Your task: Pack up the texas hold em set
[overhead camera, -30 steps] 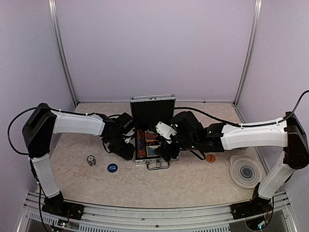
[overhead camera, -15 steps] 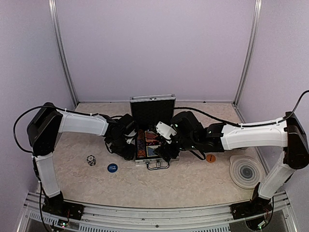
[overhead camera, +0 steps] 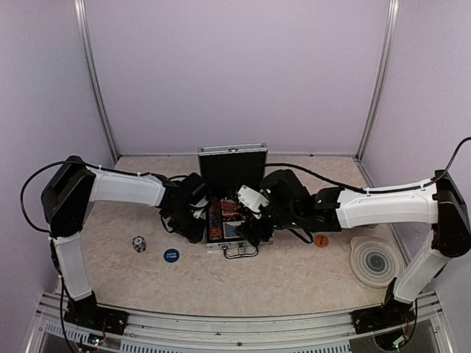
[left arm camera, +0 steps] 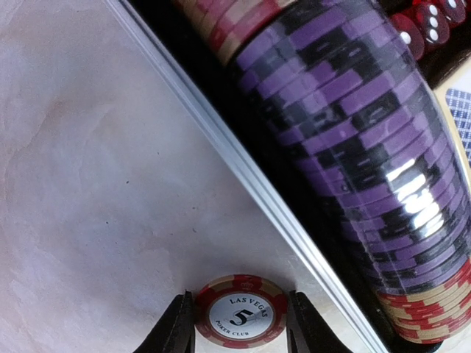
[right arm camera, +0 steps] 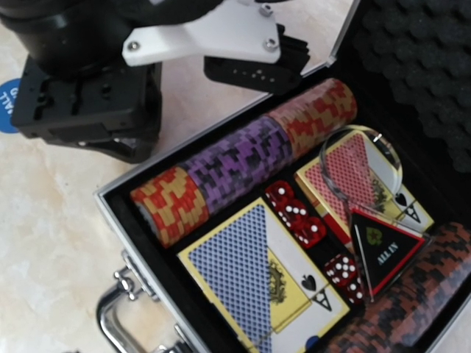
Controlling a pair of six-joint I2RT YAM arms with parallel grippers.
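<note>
The silver case (overhead camera: 232,166) stands open at the table's middle, lid upright. In the right wrist view its black tray (right arm camera: 118,202) holds a row of red, purple and red chips (right arm camera: 235,158), a blue deck (right arm camera: 257,279), a red deck (right arm camera: 353,173), red dice (right arm camera: 298,217) and a black triangle (right arm camera: 386,254). My left gripper (left arm camera: 240,323) is low on the table just left of the case rim (left arm camera: 243,173), its fingers (left arm camera: 176,327) pressed against both edges of a red "5" chip (left arm camera: 240,318). The right gripper (overhead camera: 254,226) hovers over the tray; its fingers stay outside its own view.
A blue round button (overhead camera: 171,255) and a small chip stack (overhead camera: 139,243) lie left of the case. An orange button (overhead camera: 321,240) and a grey ringed coaster (overhead camera: 375,260) lie to the right. The case handle (overhead camera: 240,251) points toward the table's front edge.
The left gripper stayed almost in place by the case, and its jaws narrowed onto the red chip. The right arm has stayed still.
</note>
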